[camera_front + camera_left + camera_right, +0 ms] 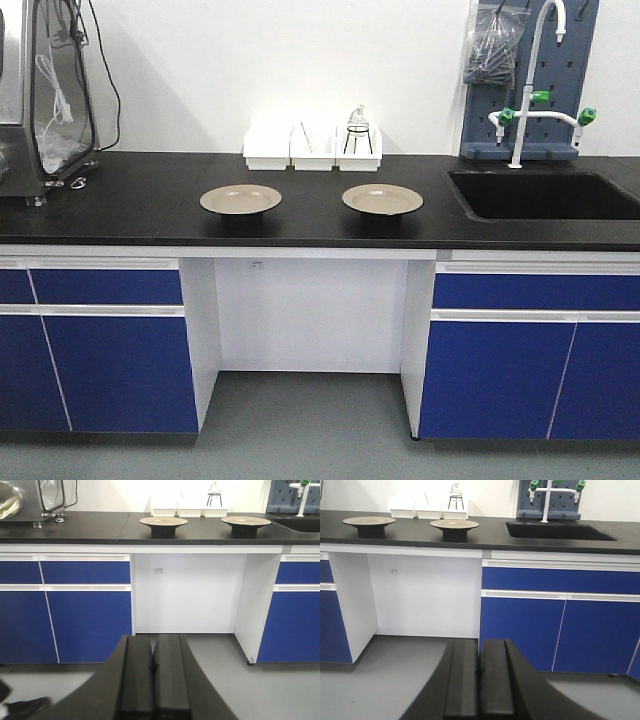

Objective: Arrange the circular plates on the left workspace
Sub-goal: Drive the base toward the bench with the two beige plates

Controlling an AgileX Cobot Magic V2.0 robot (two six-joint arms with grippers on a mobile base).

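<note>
The left plate (240, 199) and the right plate (382, 199) are sitting apart on the black worktop (150, 205), before white bins (312, 148) whose contents are hard to make out, left of the sink (545, 195), while the left pincer (152, 645) and right pincer (479, 647), both pressed together and empty, are hanging low, cut off at the frame edge.

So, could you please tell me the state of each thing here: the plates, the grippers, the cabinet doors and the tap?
Left plate, upright on the countertop, not held.
Right plate, upright on the countertop, apart from the left plate.
Left gripper, shut, holding nothing.
Right gripper, shut, holding nothing.
Cabinet doors, closed.
Tap, no water running that I can see.
</note>
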